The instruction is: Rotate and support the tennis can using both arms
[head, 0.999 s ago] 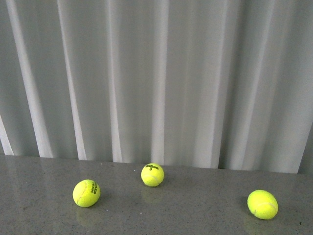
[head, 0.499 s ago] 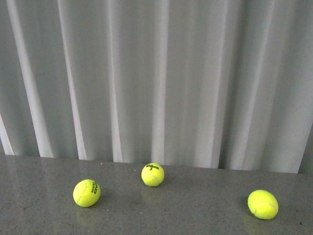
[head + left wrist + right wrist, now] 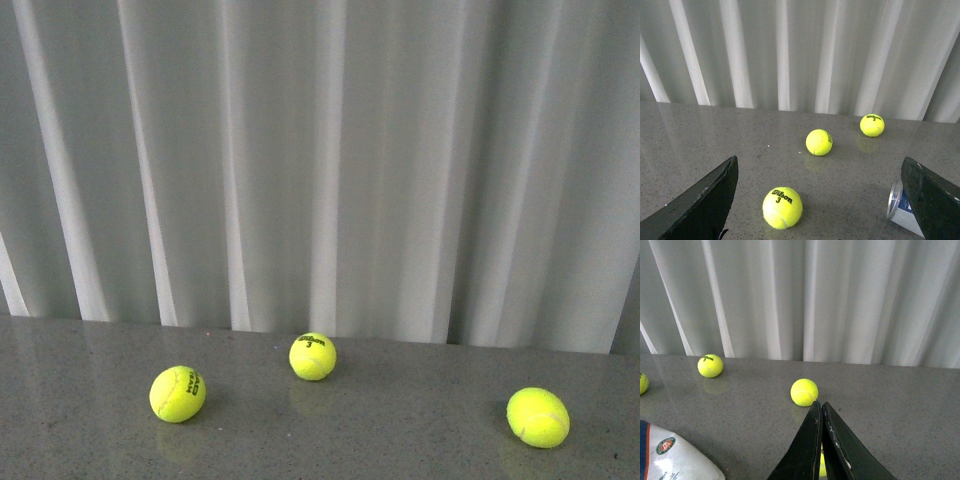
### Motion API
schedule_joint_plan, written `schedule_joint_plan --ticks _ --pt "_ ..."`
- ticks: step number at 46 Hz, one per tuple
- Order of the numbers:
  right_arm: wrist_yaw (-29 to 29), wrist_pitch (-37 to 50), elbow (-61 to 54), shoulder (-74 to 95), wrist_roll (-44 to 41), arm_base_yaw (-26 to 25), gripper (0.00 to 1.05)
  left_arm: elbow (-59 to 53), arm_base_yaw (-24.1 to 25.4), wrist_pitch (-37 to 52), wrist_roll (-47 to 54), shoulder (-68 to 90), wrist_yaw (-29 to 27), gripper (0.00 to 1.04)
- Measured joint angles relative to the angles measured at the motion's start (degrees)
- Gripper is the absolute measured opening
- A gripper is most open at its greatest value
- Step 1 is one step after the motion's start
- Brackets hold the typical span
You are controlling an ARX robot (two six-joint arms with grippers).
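Observation:
The tennis can lies on its side on the grey table. In the left wrist view its silver rim and blue-white label [image 3: 899, 206] peek out beside one finger. In the right wrist view its white body with the round Roland-Garros logo [image 3: 677, 456] fills a lower corner. My left gripper [image 3: 819, 160] is open, its black fingers [image 3: 705, 202] spread wide with a Wilson ball [image 3: 782, 207] between them on the table. My right gripper [image 3: 819, 403] is shut, holding nothing, apart from the can. Neither arm nor the can shows in the front view.
Three yellow tennis balls rest on the table in the front view: left [image 3: 177, 393], middle [image 3: 312, 356], right [image 3: 537, 416]. A white curtain [image 3: 320, 160] hangs along the table's far edge. A sliver of yellow ball [image 3: 823, 466] shows behind my right fingers.

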Motion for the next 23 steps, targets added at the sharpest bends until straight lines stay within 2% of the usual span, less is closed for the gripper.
schedule_joint_plan --ticks 1,23 --pt "0.0 0.0 0.0 0.0 0.0 0.0 0.03 0.0 0.0 0.0 0.0 0.0 0.0 0.98" --pt "0.0 0.0 0.0 0.0 0.0 0.0 0.76 0.0 0.0 0.0 0.0 0.0 0.0 0.98"
